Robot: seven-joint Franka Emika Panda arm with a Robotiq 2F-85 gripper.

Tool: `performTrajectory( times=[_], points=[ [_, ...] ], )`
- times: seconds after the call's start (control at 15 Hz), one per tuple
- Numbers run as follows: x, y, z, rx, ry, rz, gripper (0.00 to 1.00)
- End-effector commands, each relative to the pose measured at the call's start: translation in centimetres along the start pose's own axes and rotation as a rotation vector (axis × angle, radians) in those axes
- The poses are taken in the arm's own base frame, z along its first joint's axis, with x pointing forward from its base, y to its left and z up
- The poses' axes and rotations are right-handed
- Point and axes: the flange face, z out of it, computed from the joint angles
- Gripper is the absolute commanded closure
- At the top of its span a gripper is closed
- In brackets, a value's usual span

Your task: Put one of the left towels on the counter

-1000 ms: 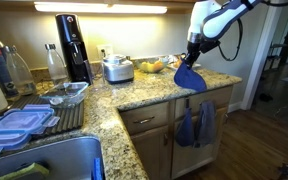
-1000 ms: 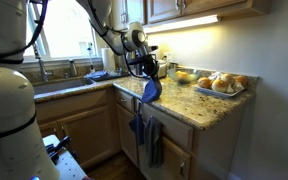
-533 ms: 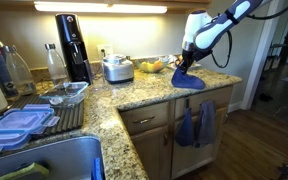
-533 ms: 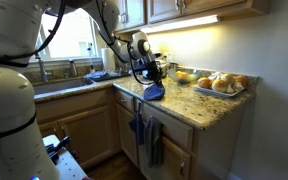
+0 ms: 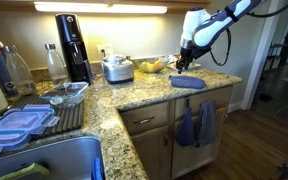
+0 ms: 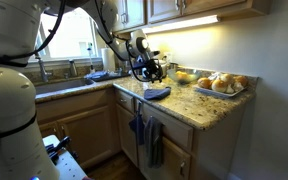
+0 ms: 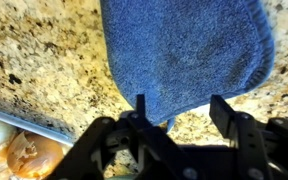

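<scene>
Because the soft blue cloth towel (image 7: 184,50) lies flat on the speckled brown stone tabletop (image 7: 34,50), it should not slip off. My gripper (image 7: 179,105) hangs just above it, wide open and holding nothing.

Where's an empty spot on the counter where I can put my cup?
The counter is bare between the blue towel and the silver pot, and between towel and onion tray. By the sink, the drying mat is crowded with containers.

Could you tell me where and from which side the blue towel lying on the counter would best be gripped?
Probably from straight above, pinching the towel near the hemmed edge closest to the open gripper: it lies flat and limp on the counter, so a top pinch can gather a fold.
</scene>
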Motion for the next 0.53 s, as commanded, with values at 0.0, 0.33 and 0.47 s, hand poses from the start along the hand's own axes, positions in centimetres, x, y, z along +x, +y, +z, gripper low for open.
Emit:
performTrajectory(
  times=[0.0, 0.33, 0.47],
  points=[
    [-1.5, -0.5, -3.0, -0.014, -0.043, 0.008, 0.03],
    [-0.3, -0.7, -2.1, -0.003, -0.025, -0.008, 0.03],
    [-0.4, -0.8, -2.0, -0.003, -0.027, -0.008, 0.03]
  ],
)
